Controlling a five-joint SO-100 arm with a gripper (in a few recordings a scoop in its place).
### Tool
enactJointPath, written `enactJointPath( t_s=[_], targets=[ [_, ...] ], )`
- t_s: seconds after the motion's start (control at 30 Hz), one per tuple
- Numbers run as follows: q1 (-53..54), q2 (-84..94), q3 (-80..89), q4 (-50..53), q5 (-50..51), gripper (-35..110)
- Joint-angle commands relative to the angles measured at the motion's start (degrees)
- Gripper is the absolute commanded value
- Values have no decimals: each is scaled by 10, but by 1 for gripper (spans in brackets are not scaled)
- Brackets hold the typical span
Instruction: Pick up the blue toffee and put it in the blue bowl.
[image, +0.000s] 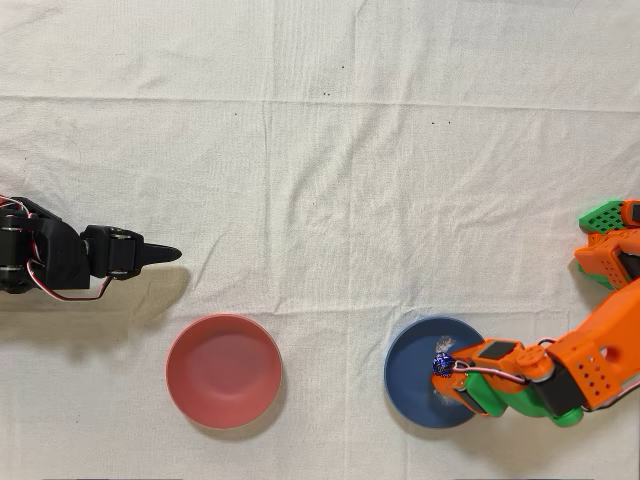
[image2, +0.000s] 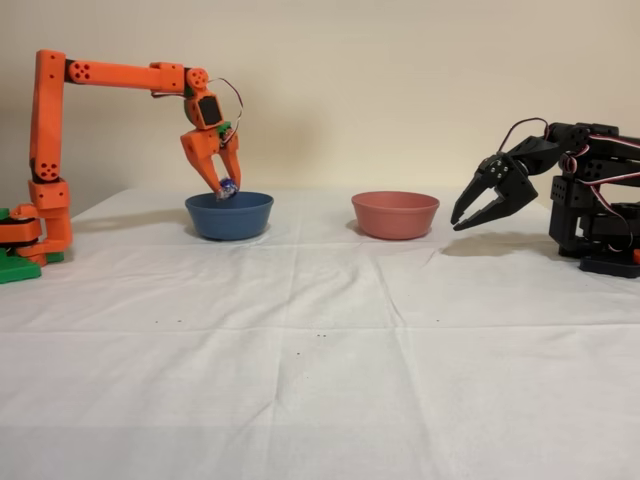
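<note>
We count one blue toffee (image2: 227, 187) clenched between our gripper (image2: 226, 189) fingers, above one blue bowl (image2: 229, 216); wrapper ends blurred.

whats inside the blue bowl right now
Seemingly nothing resting in it yet. The gripper holds the toffee over the blue bowl, just above its rim in the fixed view. The arm covers the bowl's right part in the overhead view.

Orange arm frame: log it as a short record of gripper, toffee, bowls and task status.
gripper: orange gripper shut on the blue toffee, pointing down
toffee: held just above the blue bowl rim, over its interior in the overhead view
other bowl: pink-red bowl, apart, nothing seen inside
black arm: idle
status: toffee not yet released
</note>
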Motion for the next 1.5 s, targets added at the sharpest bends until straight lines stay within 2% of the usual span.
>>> enactJointPath(
  t_s=[0.0,0.3,0.73,1.07,1.27,1.47],
  targets=[
    [-8,11,-47,16,4,25],
    [-1,-2,-71,49,5,41],
    [28,87,-18,69,-14,41],
    [110,248,62,84,-44,29],
    [177,318,102,92,-91,13],
    [237,374,141,91,-67,5]
  ],
)
